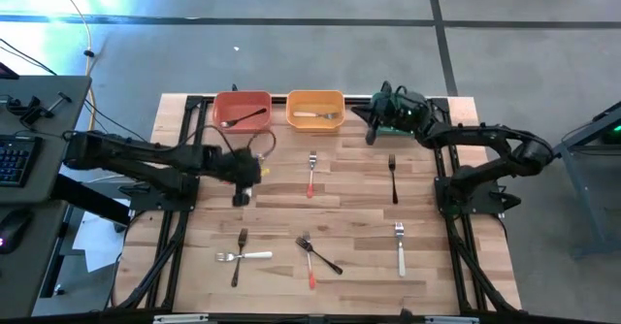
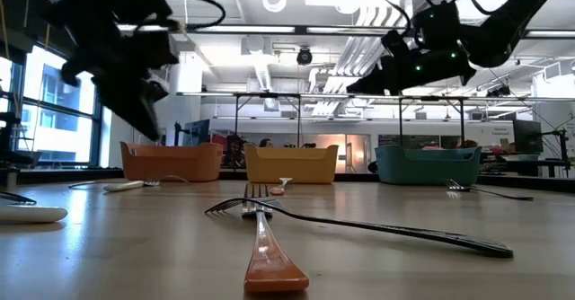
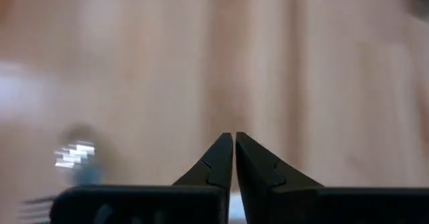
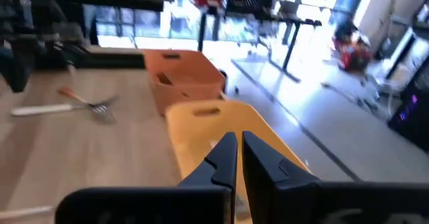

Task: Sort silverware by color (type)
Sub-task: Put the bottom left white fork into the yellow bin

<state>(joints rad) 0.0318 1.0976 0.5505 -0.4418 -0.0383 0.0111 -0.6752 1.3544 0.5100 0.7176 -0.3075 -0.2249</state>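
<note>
Left gripper point(image 1: 243, 194) hovering over bare wood at about 9 o'clock of table centre, jaws pinched together, nothing between them in the left wrist view. Right gripper point(image 1: 371, 133) in motion up at 1 o'clock, over the teal bin point(image 2: 428, 163), jaws likewise closed and empty.

Already sorted: dark fork point(image 1: 244, 120) in the red bin point(image 1: 242, 102), pale fork point(image 1: 315, 115) in the orange bin point(image 1: 314, 100). Plenty left on the table point(image 1: 427, 285). Red-handled fork point(image 1: 311, 174) at 12 o'clock of centre, black fork point(image 1: 393, 178) at 2 o'clock, white fork point(image 1: 400, 247) at 4 o'clock. At 6 o'clock, a red-handled fork point(image 1: 309, 262) crossed under a dark fork point(image 1: 323, 255). At 7 o'clock, a brown fork point(image 1: 240, 254) lying across a white fork point(image 1: 243, 256).

Risks, as a judgement: crossed pairs the likeliest trouble, since a pinch on one could drag or flick its partner, or lift both and land the wrong kind in a bin. Slim handles flat on wood, so closed jaws coming down would merely push a fork aside; opening first looks needed. Forks near the front edge could be nudged off.
</note>
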